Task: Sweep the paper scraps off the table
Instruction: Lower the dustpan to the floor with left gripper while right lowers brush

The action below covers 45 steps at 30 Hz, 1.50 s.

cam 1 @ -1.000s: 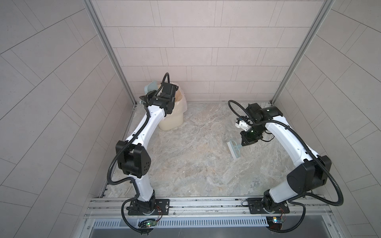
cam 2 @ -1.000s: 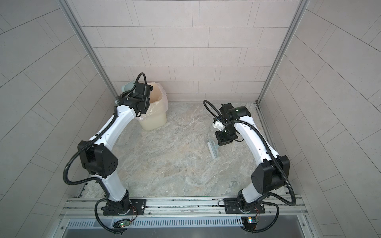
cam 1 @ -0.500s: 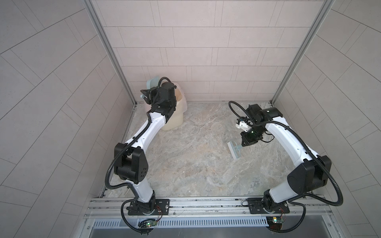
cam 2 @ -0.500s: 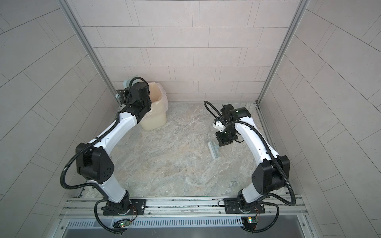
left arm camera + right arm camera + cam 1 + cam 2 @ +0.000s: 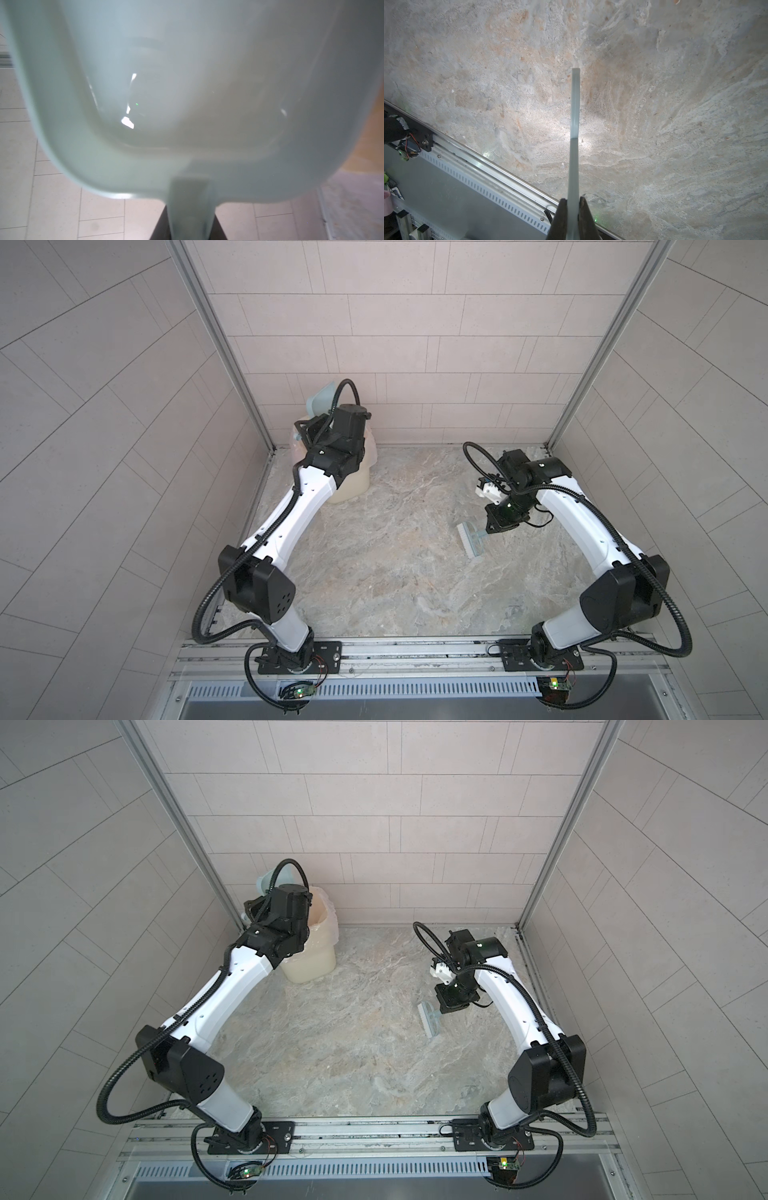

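Now: dustpan raised at the bin, brush low

At far left, the left gripper (image 5: pixel 188 227) is clamped on the handle of a pale blue plastic dustpan (image 5: pixel 322 401), raised above a cream plastic bin (image 5: pixel 309 965). That bin stands in the far-left corner of the grey-beige marbled table (image 5: pixel 374 580). Toward the right, a pale blue brush with white bristles (image 5: pixel 471 538) sits low over the table, its flat handle pinched in the closed right gripper (image 5: pixel 573 207); contact with the surface cannot be told.

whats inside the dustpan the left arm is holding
Nothing shows in the dustpan, only glare on bare pale blue plastic. Its front edge lies outside the left wrist view, so that part is unseen.
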{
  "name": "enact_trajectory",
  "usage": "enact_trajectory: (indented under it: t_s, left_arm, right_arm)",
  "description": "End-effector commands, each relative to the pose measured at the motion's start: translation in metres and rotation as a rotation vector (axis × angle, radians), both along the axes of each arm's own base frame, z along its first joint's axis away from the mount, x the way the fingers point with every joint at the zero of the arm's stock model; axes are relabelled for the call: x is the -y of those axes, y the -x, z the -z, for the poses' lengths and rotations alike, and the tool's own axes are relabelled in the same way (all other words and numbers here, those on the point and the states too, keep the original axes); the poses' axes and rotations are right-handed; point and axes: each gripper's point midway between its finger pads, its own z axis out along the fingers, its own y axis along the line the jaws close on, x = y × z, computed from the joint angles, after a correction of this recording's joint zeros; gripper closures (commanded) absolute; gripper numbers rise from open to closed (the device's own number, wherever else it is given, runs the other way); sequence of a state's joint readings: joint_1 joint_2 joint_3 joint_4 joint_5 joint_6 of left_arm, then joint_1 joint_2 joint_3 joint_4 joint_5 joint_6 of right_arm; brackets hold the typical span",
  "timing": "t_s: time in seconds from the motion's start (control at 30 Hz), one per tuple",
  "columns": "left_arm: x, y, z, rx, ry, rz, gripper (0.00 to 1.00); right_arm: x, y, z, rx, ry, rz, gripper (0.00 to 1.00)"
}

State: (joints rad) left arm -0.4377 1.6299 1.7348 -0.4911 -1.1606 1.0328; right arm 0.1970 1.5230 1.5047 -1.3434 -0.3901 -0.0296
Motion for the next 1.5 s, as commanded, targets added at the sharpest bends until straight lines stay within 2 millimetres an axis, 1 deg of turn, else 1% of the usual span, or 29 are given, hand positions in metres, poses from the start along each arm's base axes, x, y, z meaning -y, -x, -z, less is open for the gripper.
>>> enact_trajectory:
  t_s: [0.0,0.13,0.23,0.37,0.43,0.5,0.63,0.73,0.83,0.93,1.13,1.3,1.47]
  left_arm:
    - [0.025,0.024,0.024,-0.030,0.174,0.077,1.00]
    - [0.069,0.038,0.064,-0.115,0.373,0.140,1.00]
    - [0.104,0.045,0.088,-0.157,0.509,0.190,1.00]
    - [0.144,0.059,0.118,-0.223,0.682,0.237,1.00]
    - [0.164,0.070,0.139,-0.282,0.788,0.239,1.00]
    - [0.178,0.081,0.162,-0.339,0.853,0.229,1.00]
    - [0.198,0.103,0.204,-0.406,0.926,0.237,1.00]
    - [0.205,0.118,0.234,-0.426,1.034,0.228,1.00]
    - [0.209,0.127,0.257,-0.425,1.125,0.212,1.00]
    - [0.209,0.134,0.277,-0.414,1.189,0.184,1.00]
    - [0.198,0.145,0.314,-0.402,1.242,0.104,1.00]
    - [0.192,0.148,0.334,-0.406,1.280,0.060,1.00]
    - [0.184,0.145,0.348,-0.399,1.334,0.015,1.00]
  right_arm:
    - [0.002,-0.003,-0.013,0.053,-0.043,0.049,1.00]
    - [0.005,-0.017,-0.016,0.090,-0.107,0.133,1.00]
    - [0.011,-0.027,-0.018,0.120,-0.165,0.211,1.00]
    - [0.025,-0.037,-0.019,0.147,-0.229,0.331,1.00]
    - [0.032,-0.041,-0.017,0.160,-0.266,0.400,1.00]
    - [0.039,-0.042,-0.012,0.164,-0.303,0.470,1.00]
    - [0.048,-0.044,0.002,0.160,-0.361,0.569,1.00]
    - [0.051,-0.046,0.016,0.152,-0.377,0.618,1.00]
    - [0.054,-0.049,0.023,0.159,-0.401,0.671,1.00]
    - [0.057,-0.051,0.029,0.172,-0.419,0.713,1.00]
    - [0.061,-0.046,0.053,0.151,-0.443,0.798,1.00]
    - [0.065,-0.042,0.065,0.163,-0.483,0.887,1.00]
    - [0.064,-0.030,0.076,0.140,-0.498,0.932,1.00]
